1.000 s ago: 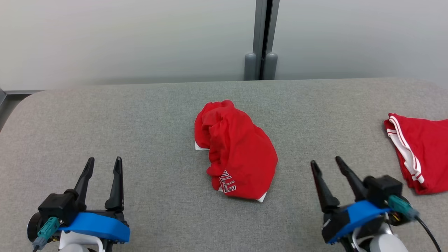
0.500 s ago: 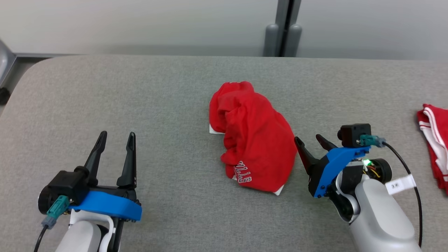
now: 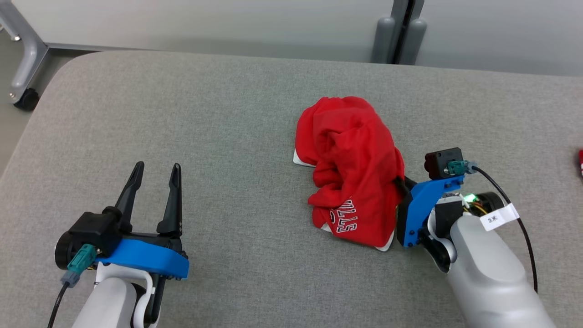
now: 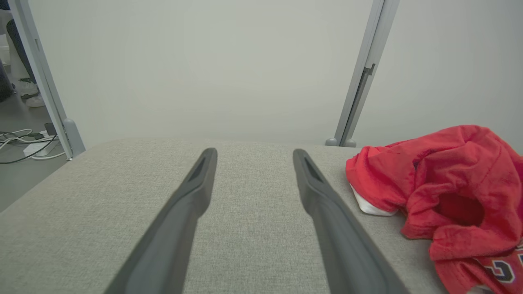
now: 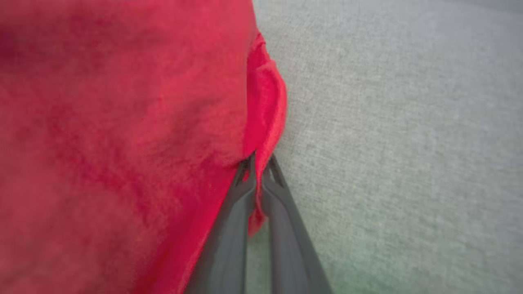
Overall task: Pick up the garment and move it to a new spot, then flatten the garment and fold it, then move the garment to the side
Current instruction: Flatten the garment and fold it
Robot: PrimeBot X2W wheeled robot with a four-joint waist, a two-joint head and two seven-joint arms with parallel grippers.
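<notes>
The garment (image 3: 353, 168) is a crumpled red piece with white trim and dark lettering, lying near the middle of the grey padded table (image 3: 227, 136). My right gripper (image 3: 401, 184) presses into the garment's right edge, its fingertips buried in the cloth. In the right wrist view the right gripper (image 5: 258, 163) is shut, pinching a fold of the garment (image 5: 122, 134). My left gripper (image 3: 155, 168) rests open at the lower left, well clear of the cloth. In the left wrist view the left gripper (image 4: 253, 153) has bare table between its fingers, and the garment (image 4: 445, 192) lies at the right.
A sliver of another red cloth (image 3: 580, 163) shows at the table's right edge. A pale wall with a grey post (image 3: 401, 32) runs behind the table. A wheeled metal leg (image 3: 23, 68) stands off the table's far left corner.
The right gripper moved left to the garment's edge and shut on a fold of it. The head camera shifted, so the whole scene slid right. The left gripper stays open.
</notes>
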